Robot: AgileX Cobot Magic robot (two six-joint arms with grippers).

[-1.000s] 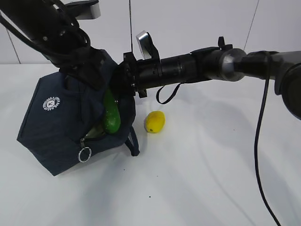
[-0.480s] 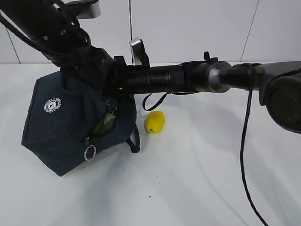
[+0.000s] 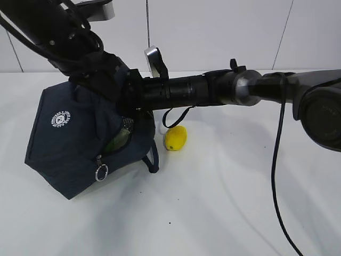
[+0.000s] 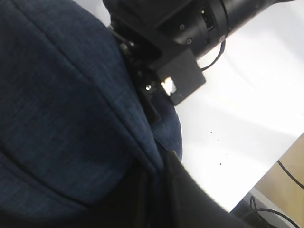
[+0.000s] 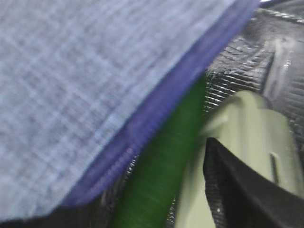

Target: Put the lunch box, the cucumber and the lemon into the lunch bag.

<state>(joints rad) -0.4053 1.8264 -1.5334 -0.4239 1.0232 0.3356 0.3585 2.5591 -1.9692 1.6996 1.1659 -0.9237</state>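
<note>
Step in hand: cucumber placement, by your right arm. You had the right hand (image 3: 130,93) reached into the mouth of the lunch bag (image 3: 69,144). The cucumber (image 5: 159,166) lay inside, along the zip edge, with the lunch box (image 5: 247,137) beside it against the dark lining. One dark finger (image 5: 237,190) showed in the right wrist view, next to the cucumber; that hand had let go of the cucumber.

Left hand (image 4: 156,190): at the bag's upper rim, dark fingers against the fabric, apparently propping the opening. Closed on the cloth or merely pressing it, you could not tell.

Items:
- Lunch bag: dark navy fabric, boxy, tipped over toward the left edge of the surface (image 3: 229,202), round white logo facing the camera, metal ring pull (image 3: 100,172) hanging at the lower end of the zip.
- Cucumber: dark green, smooth; only a sliver visible through the opening in the exterior view.
- Lunch box: pale sage lid, in the bag.
- Lemon (image 3: 175,138): bright yellow, oval, outside, on the surface just beside the bag's right corner.

Next move, judged: you would need to free the right hand from the bag without dragging the cucumber out, then fetch the lemon.
</note>
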